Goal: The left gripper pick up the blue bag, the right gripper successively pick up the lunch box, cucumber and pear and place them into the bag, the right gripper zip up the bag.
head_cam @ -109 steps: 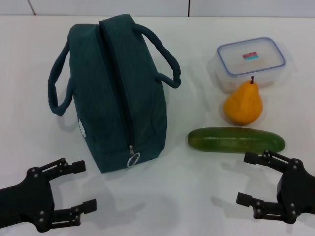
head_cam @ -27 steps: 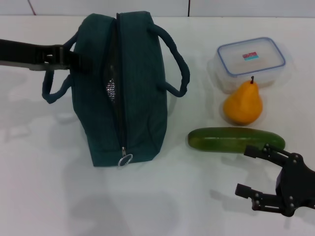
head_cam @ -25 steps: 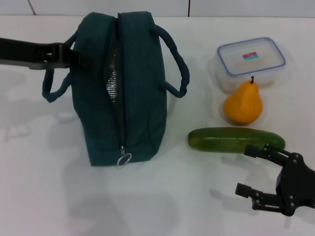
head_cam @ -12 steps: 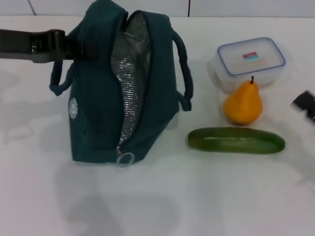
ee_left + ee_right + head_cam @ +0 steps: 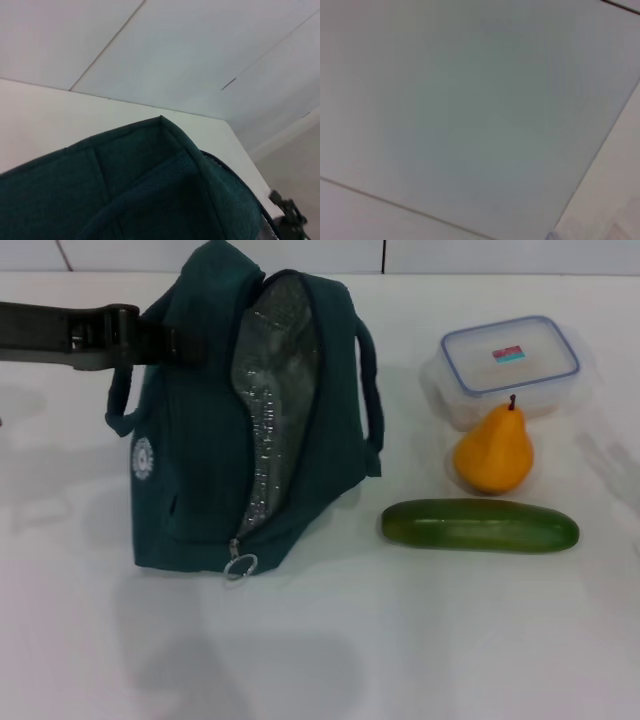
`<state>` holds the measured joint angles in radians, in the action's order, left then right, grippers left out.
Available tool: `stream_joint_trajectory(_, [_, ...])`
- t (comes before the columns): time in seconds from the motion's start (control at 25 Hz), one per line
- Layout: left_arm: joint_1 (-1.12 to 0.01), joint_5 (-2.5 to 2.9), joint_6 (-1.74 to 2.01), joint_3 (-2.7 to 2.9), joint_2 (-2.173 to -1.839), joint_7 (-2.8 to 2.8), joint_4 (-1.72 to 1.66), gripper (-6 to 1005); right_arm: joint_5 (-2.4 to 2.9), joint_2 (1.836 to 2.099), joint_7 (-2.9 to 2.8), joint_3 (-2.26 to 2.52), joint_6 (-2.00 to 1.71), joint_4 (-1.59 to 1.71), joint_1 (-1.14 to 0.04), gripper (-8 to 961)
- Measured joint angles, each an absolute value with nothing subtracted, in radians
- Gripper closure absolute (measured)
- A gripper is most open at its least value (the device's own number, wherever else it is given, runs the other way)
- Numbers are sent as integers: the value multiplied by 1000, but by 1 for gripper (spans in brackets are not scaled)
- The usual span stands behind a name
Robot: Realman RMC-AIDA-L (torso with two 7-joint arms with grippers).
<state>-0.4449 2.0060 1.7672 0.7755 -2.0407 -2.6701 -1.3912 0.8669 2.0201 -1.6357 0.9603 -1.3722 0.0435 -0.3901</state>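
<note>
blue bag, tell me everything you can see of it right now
The blue bag is a dark teal fabric tote standing on the white table, left of the cucumber, tilted. Its top zipper gapes open, baring crinkled silver foil lining. A ring zipper pull hangs at the near end, a round white logo marks its left side, and one loop handle droops on the right. The left gripper reaches in from the left to the bag's upper left edge, by the other handle.

One blue bag (image 5: 200, 450). One lunch box (image 5: 511, 368). One pear (image 5: 494, 453). One cucumber (image 5: 479, 525). One gripper seen, left gripper (image 5: 165, 340), fingers possibly hidden by bag.
</note>
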Motion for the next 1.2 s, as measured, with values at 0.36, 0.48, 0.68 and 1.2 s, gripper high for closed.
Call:
stream_joint_trajectory(0.36, [-448, 2006, 1767, 787, -2040, -2654, -1391, 954, 815, 2022, -1651, 962, -1088, 66, -534, 155])
stream_joint_trajectory(0.48, [-457, 2006, 1766, 787, -2040, -2652, -1391, 954, 815, 2023, -1651, 961, -1036, 69, -576, 157])
stream_joint_trajectory(0.68, [-476, 2016, 1764, 796, -2041, -2649, -1391, 954, 815, 2025, -1652, 966, -934, 69, -637, 160])
stream_joint_trajectory(1.2, [-508, 2031, 1749, 799, -2040, -2617, -1351, 954, 822, 2028, -1645, 972, -793, 29, -762, 168])
